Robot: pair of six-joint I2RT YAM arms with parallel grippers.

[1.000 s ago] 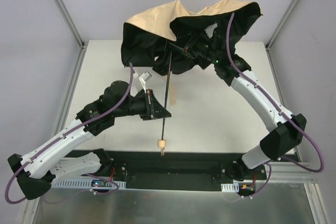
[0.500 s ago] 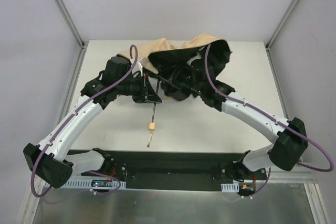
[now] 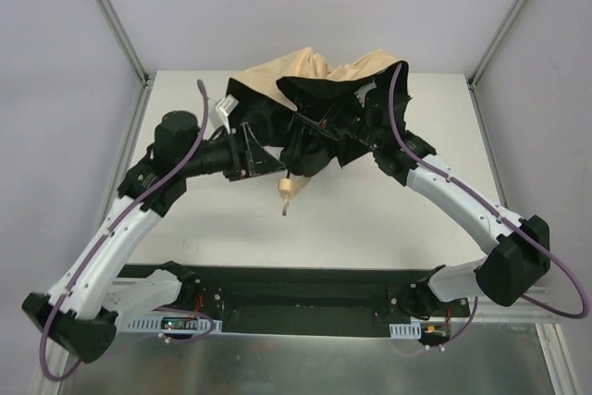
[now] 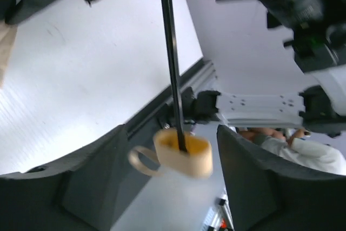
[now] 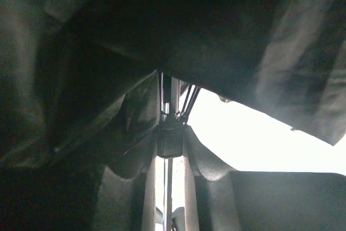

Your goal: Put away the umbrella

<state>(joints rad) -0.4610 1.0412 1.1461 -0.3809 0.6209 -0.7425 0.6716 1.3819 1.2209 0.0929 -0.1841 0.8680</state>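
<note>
Both grippers are gathered at the umbrella, which is held up over the far half of the table, half collapsed; its pale knob handle points down toward the near edge, and that knob is the handiest mark to go by; above and beyond the knob the tan canopy slumps in a crumpled heap, with the black lining spilling out beneath it; just below the knob a small pale wrist loop dangles, though whether it touches the tabletop I cannot tell; the left gripper sits just to the left of the knob, its arm reaching in from that side; seen from its own wrist, its fingers stand parted, one on either side of the knob with a gap showing at each, so they are released and grasp nothing; the thin dark shaft runs up from the knob between them, and the loop curls off the knob's left side; the right gripper is above the knob, buried in the folds of the lining when seen from overhead; its wrist camera shows its fingers clenched on the umbrella's shaft, pinching a dark block from which thin ribs fan upward; dark fabric fills most of that view, with a bright patch of table beyond the right finger.
</note>
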